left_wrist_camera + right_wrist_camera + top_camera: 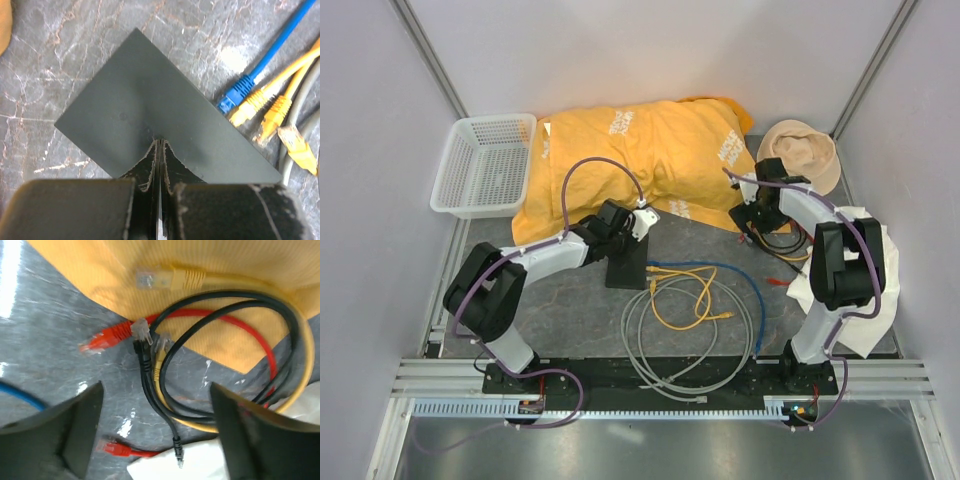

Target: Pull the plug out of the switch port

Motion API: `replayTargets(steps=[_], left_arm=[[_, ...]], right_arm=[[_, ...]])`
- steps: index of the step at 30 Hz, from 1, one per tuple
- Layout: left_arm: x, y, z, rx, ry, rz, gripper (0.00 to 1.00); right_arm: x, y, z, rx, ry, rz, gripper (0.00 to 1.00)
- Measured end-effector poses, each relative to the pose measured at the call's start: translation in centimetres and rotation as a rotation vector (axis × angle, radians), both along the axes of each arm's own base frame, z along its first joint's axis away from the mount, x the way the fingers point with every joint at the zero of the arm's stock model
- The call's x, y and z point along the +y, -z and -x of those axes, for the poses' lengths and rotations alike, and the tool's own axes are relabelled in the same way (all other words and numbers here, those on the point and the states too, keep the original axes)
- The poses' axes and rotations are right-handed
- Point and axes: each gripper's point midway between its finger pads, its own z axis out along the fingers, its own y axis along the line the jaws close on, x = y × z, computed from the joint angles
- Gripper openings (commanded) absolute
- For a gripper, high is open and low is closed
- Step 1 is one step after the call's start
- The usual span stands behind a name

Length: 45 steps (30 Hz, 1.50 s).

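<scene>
From above, the flat black rectangular switch box [625, 268] lies left of the worktop's centre, with the left gripper [623, 246] directly over it. A blue patch cable [720, 268] and yellow patch cables [675, 272] leave its right side toward the centre. The right gripper [756, 224] hangs well apart, toward the far right corner, so the left arm is the nearer.

At the left wrist, the fingers are pressed together on nothing, tips over the box's matte top; contact cannot be told. The ribbed blue plug [234, 96] and yellow plugs [248, 109] meet the box's edge ahead and to the right of the tips, their long axes slanting away rightward. The ports are hidden.

At the right wrist, the jaws stand wide and empty over glossy loose cords [150, 370] by the woven orange cloth [235, 260].
</scene>
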Motion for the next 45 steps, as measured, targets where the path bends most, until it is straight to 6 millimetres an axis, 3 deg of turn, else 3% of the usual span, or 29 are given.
replayTargets(steps=[2, 5, 9, 12, 16, 23, 28, 34, 40, 45], left_arm=[[0.2, 0.0, 0.3, 0.005, 0.000, -0.004, 0.02], [0.9, -0.1, 1.3, 0.017, 0.011, -0.013, 0.01], [2.0, -0.8, 4.2, 0.040, 0.095, 0.001, 0.02], [2.3, -1.9, 6.4, 0.016, 0.219, 0.035, 0.02], [2.1, -2.2, 9.0, 0.001, 0.419, 0.059, 0.01], [1.2, 0.0, 11.9, 0.052, 0.713, 0.067, 0.02], [0.7, 1.8, 11.6, 0.043, 0.777, 0.038, 0.01], [-1.2, 2.1, 9.3, -0.018, 0.779, 0.027, 0.01], [-2.8, 0.1, 7.5, -0.081, 0.757, 0.059, 0.02], [-2.6, -3.4, 6.2, -0.144, 0.675, 0.107, 0.01]], right_arm=[[0.6, -1.0, -0.7, -0.024, -0.004, -0.030, 0.98], [2.8, -4.5, -2.5, -0.114, -0.045, -0.145, 0.98], [8.0, -10.6, -3.0, -0.242, -0.161, -0.389, 0.98], [12.8, -12.6, -2.0, -0.231, -0.247, -0.557, 0.98], [18.1, -10.4, -0.3, -0.097, -0.279, -0.717, 0.95], [22.6, -5.5, 2.4, 0.156, -0.216, -0.829, 0.85], [23.8, -3.7, 1.9, 0.217, -0.180, -0.850, 0.85], [24.2, -4.5, 0.6, 0.180, -0.185, -0.862, 0.86], [24.5, -4.4, 0.8, 0.199, -0.189, -0.884, 0.87], [24.6, -3.4, 0.9, 0.225, -0.184, -0.889, 0.84]])
